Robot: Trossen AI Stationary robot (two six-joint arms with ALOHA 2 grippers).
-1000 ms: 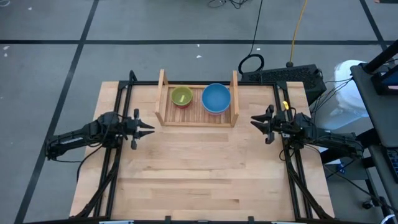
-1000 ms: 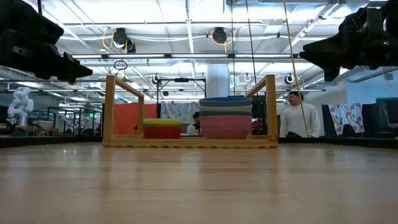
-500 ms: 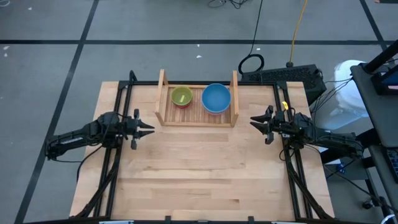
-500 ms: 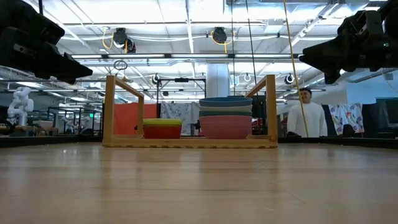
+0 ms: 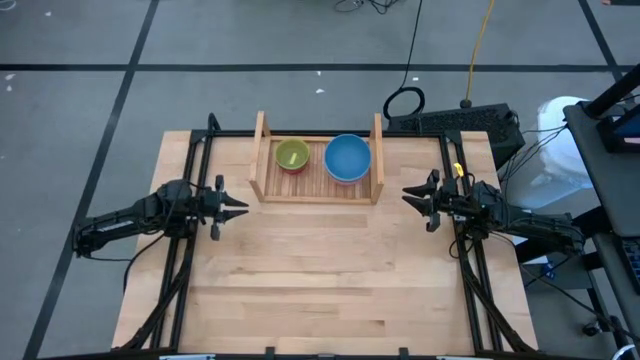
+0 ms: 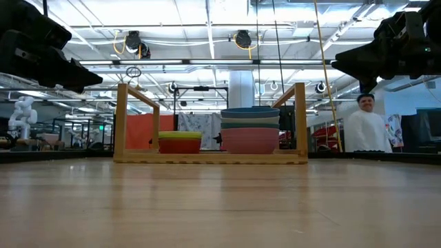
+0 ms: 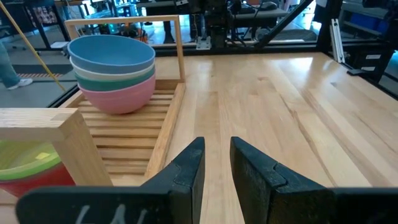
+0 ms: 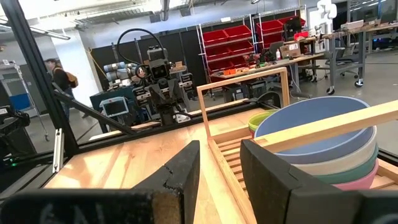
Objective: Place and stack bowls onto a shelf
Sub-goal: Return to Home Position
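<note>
Nothing of yours has moved in the last second; only the person behind the table has walked toward the low view's right edge. Your left gripper hangs over the table near its left side and your right gripper near its right, each slightly parted and empty. On the shelf between them, the blue-topped stack stands nearer the right arm, and the lower yellow-green-topped stack stands beside it.

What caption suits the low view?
Small round plastic bowls in two stacks on the low light-wood shelf; left hand and right hand raised at either side.
</note>
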